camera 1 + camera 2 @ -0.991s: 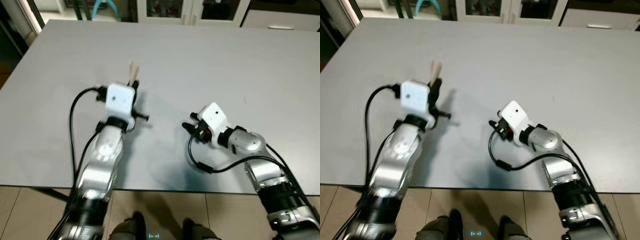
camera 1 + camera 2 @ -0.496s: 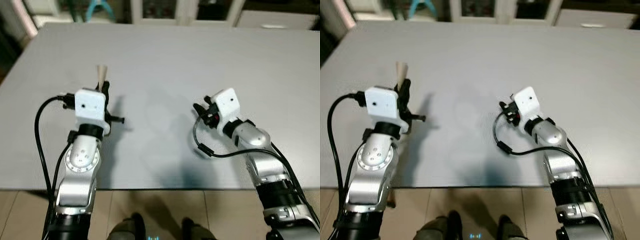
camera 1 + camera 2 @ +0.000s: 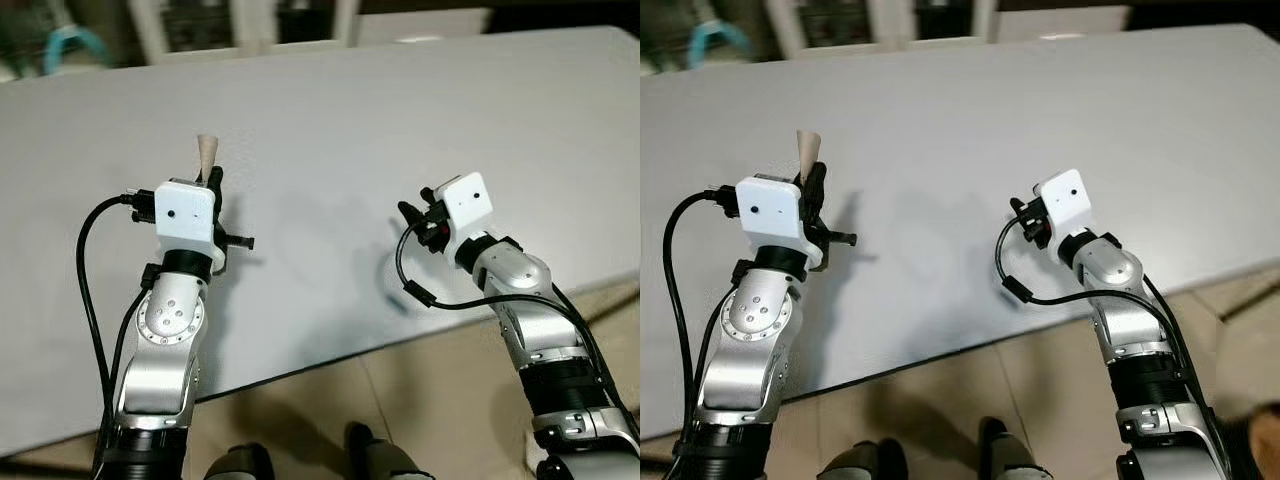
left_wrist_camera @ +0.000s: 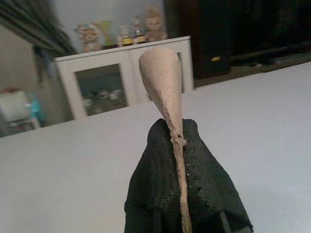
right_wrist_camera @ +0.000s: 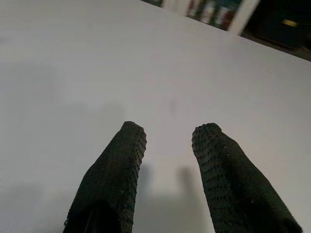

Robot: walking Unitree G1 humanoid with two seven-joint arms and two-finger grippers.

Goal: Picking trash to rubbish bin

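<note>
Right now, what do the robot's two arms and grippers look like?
Both arms are silver metal with round jointed segments and dark bands near the base. Each wrist carries a white boxy camera housing with a looping black cable. The left gripper and right gripper each have two long black fingers with a dotted, textured surface.

One grey table (image 3: 330, 110) was in view. One piece of trash, a tan paper cone (image 4: 165, 87), was counted, at about 10 o'clock from the table's middle. Two grippers were present: the left gripper (image 3: 211, 178) at 9 o'clock, clamped on the cone, and the right gripper (image 5: 167, 160) at 4 o'clock, its two fingers (image 5: 116, 170) apart. One white glass-door cabinet (image 4: 121, 77) stood at 12 o'clock, with roughly four small figurines (image 4: 121, 31) on top, blurred.
</note>
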